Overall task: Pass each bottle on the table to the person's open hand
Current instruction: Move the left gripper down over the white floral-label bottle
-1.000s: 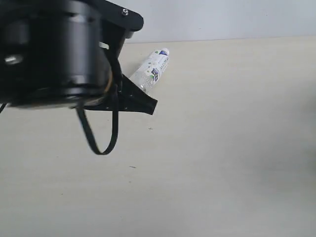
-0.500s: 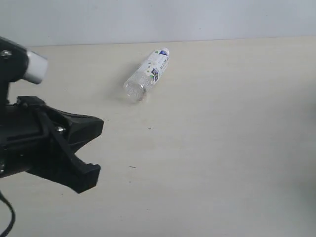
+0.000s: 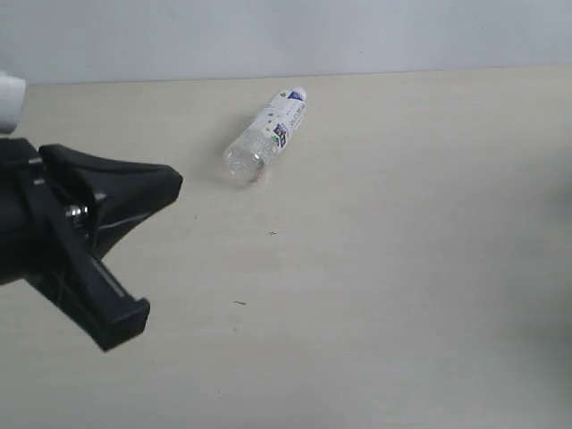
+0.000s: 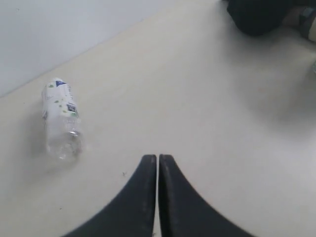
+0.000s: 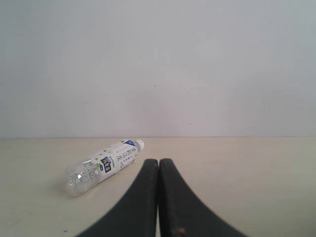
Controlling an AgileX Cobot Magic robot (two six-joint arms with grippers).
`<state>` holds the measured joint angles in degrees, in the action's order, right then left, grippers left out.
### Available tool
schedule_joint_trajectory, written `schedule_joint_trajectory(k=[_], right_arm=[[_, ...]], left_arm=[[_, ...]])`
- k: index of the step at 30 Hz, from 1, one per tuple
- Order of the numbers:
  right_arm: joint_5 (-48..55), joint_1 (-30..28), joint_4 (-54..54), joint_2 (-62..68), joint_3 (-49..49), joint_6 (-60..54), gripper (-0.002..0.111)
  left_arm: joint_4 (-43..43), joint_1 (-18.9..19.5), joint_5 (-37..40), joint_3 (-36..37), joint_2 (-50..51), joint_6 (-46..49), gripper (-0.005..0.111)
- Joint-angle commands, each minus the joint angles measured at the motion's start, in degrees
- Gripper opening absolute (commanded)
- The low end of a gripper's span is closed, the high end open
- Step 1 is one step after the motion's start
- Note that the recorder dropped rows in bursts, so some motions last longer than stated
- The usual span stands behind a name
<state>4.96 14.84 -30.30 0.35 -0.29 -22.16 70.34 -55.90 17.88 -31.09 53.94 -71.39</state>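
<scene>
One clear bottle (image 3: 264,136) with a white label and green fruit print lies on its side on the beige table (image 3: 402,268), cap pointing to the far edge. It also shows as the bottle (image 4: 60,123) in the left wrist view and the bottle (image 5: 101,165) in the right wrist view. My left gripper (image 3: 174,183) is at the left, shut and empty, short of the bottle. In its own view the left gripper (image 4: 158,158) shows fingers pressed together. My right gripper (image 5: 158,162) is shut too, with nothing in it. A black sleeve (image 4: 256,17) with a bit of skin (image 4: 307,23) sits at a corner; the palm is hidden.
A pale wall (image 3: 357,36) runs behind the table's far edge. Tiny dark specks (image 3: 272,233) dot the wood grain. The right arm does not show in the exterior view.
The left arm's bulky body, which covered the upper left and touched the bottle's base in view, has swung down and left. Now only its shut gripper shows. The bottle has not moved.
</scene>
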Motion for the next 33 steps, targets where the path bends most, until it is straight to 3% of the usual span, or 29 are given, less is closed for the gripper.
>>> schedule_joint_trajectory(k=[1,11,17,23,26,29,33], right_arm=[[-0.4,-0.2,0.4,-0.4,0.3,-0.3,0.000],[-0.4,-0.2,0.4,-0.4,0.3,-0.3,0.000],[-0.4,-0.2,0.4,-0.4,0.3,-0.3,0.000],[-0.4,-0.2,0.4,-0.4,0.3,-0.3,0.000],[-0.4,-0.2,0.4,-0.4,0.3,-0.3,0.000],[-0.4,-0.2,0.4,-0.4,0.3,-0.3,0.000],[-0.6,-0.2,0.4,-0.4,0.3,-0.3,0.000]], left_arm=[[0.8,0.0,9.8,-4.6,3.7,0.2,0.004],[0.7,0.0,5.7,-5.6,5.8,-4.3,0.004],[0.4,0.0,10.6,-7.8,7.6,-2.8,0.004],[-0.1,0.0,19.5,-14.4,15.8,7.0,0.004],[-3.5,0.1,26.7,-19.8,20.8,16.4,0.004],[-9.1,3.1,29.4,-25.4,26.0,26.6,0.002],[-24.0,9.9,29.6,-34.2,33.4,41.5,0.000]])
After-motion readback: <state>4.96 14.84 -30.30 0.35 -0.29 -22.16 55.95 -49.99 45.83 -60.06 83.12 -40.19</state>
